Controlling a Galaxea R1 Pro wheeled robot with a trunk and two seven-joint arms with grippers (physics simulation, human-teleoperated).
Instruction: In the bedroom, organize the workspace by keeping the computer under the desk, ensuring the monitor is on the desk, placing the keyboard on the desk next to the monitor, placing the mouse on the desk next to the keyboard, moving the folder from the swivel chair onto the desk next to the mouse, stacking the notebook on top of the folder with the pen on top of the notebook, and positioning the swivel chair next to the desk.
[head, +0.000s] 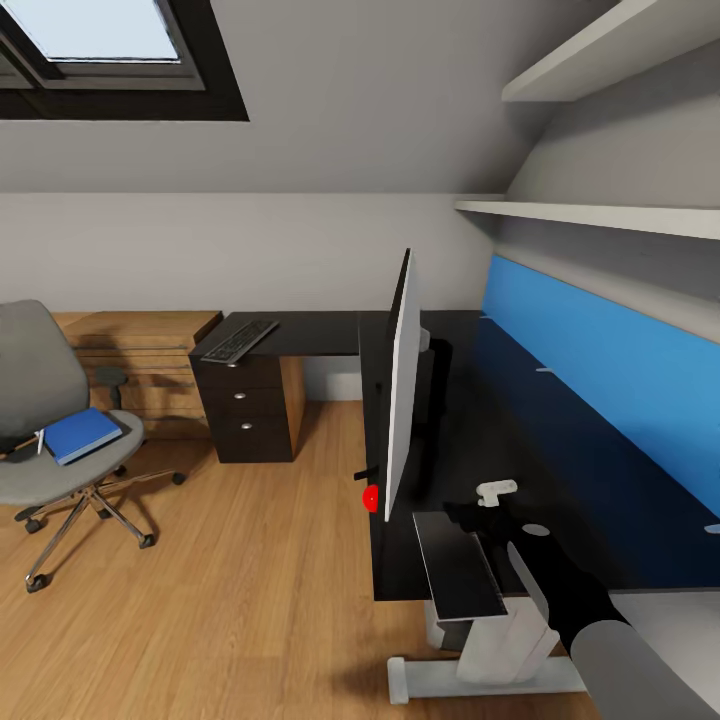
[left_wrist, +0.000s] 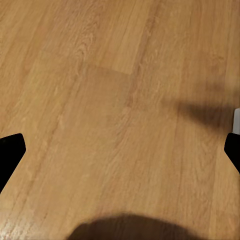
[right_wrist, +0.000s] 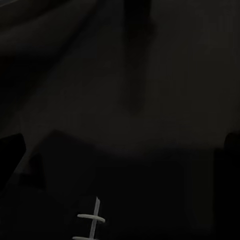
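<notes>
Desk: the large L-shaped black-topped desk (head: 560, 470) with a blue back panel and white legs is the landmark; its dark drawer unit (head: 245, 410) stands under the far wing.
Monitor: the wide, thin grey-backed flat screen (head: 400, 385), seen edge-on with a red dot at its lower corner, stands upright on the desk near the front edge.
Keyboard: the flat, long black keyboard (head: 239, 340) lies on the desk's far wing, above the drawer unit, well apart from the monitor.
Swivel chair: the grey padded office chair (head: 50, 440) on a chrome five-star base stands on the wood floor (left_wrist: 120, 100), well apart from the desk.
Notebook: the flat bright-blue notebook (head: 82, 434) lies on the chair seat.
Pen: a thin light stick (head: 40, 441) lies just beside the notebook on the seat.
Right gripper: the black right gripper (head: 470, 517) is over the desk top, behind the monitor's base; whether its fingers are apart or together cannot be told.
Left gripper: the left gripper (left_wrist: 120, 150) hangs above bare floor with its black fingertips (left_wrist: 10, 150) spread wide, nothing between them.
</notes>
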